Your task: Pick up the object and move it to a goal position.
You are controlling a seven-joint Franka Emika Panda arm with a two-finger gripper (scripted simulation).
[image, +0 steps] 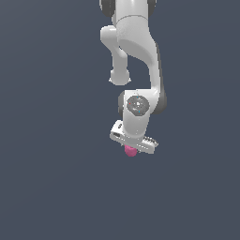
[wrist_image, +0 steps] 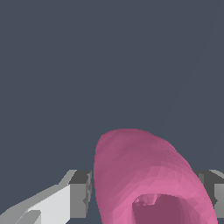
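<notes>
No text, label, brand, number or sign can be read in either view; every surface shown is plain.

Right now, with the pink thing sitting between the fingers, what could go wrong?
The pink object is rounded and sits between the fingers; contact is not clearly shown, so it might slip during transport. In the exterior view only a sliver of it shows below the gripper, so a drop would be hard to spot there.

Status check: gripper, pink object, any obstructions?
Gripper fingers flank the pink object, apparently closed on it. Object mostly hidden under gripper in exterior view. Nothing else visible nearby.
</notes>
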